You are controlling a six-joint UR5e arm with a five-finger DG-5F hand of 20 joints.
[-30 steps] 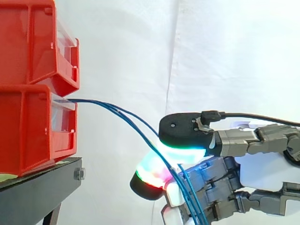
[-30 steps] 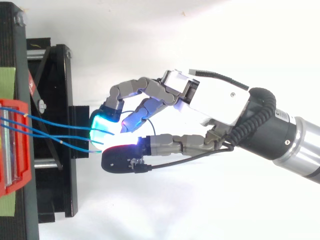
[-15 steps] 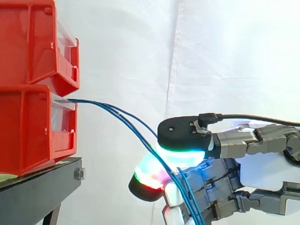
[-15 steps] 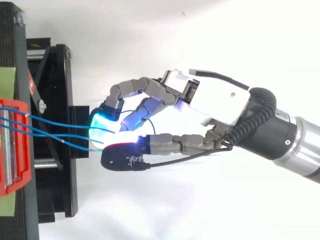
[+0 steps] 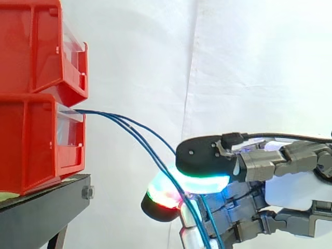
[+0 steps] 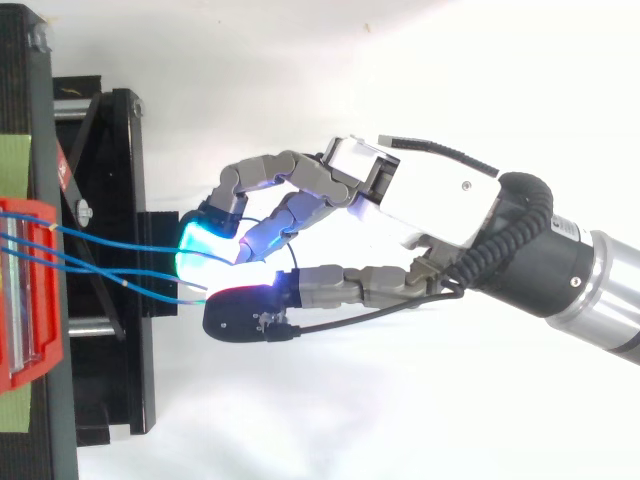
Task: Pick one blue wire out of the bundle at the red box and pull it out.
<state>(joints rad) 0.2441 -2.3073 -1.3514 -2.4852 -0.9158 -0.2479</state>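
Observation:
Three thin blue wires (image 5: 136,130) leave the front of the lower red box (image 5: 31,140) and sag down to the right. In the top view the wires (image 6: 110,268) run from the red box (image 6: 28,290) to the glowing fingertips (image 6: 205,245). My hand (image 6: 440,195) reaches in from the right with its fingers curled. The wires pass between the thumb pad (image 5: 202,179), glowing green, and the red-green pad below it, and run on down past the hand (image 5: 290,189). How many wires the pinch holds is hidden.
A second red bin (image 5: 36,46) is stacked on the lower one. Both rest on the black stand (image 5: 41,212), whose frame (image 6: 110,330) lies under the fingertips in the top view. A white curtain hangs behind.
The thumb has sunk a little in the side view, with its pad lower and tilted. The wires bend more steeply into the pinch. The bins have not moved.

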